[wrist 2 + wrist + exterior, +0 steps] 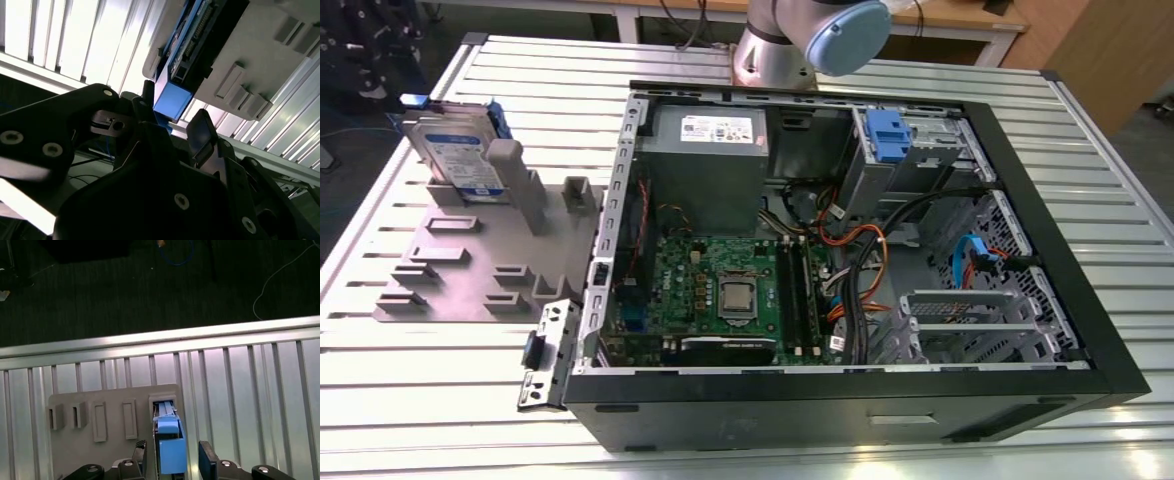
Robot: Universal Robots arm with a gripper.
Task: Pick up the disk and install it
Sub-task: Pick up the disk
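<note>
Disk: the flat silver metal hard drive with blue side rails (458,150) (167,450) stands on its edge in a slot of the grey plastic holder plate (467,270), at the exterior view's left.
Gripper: the black two-finger gripper (172,457) sits over the disk's top edge. Its fingers (206,456) are spread apart, one on each side, each with a thin gap.
Room: bare ribbed silver table (440,400) lies around the holder.
Case: the open black computer box (854,400) sits well apart from the disk.
</note>
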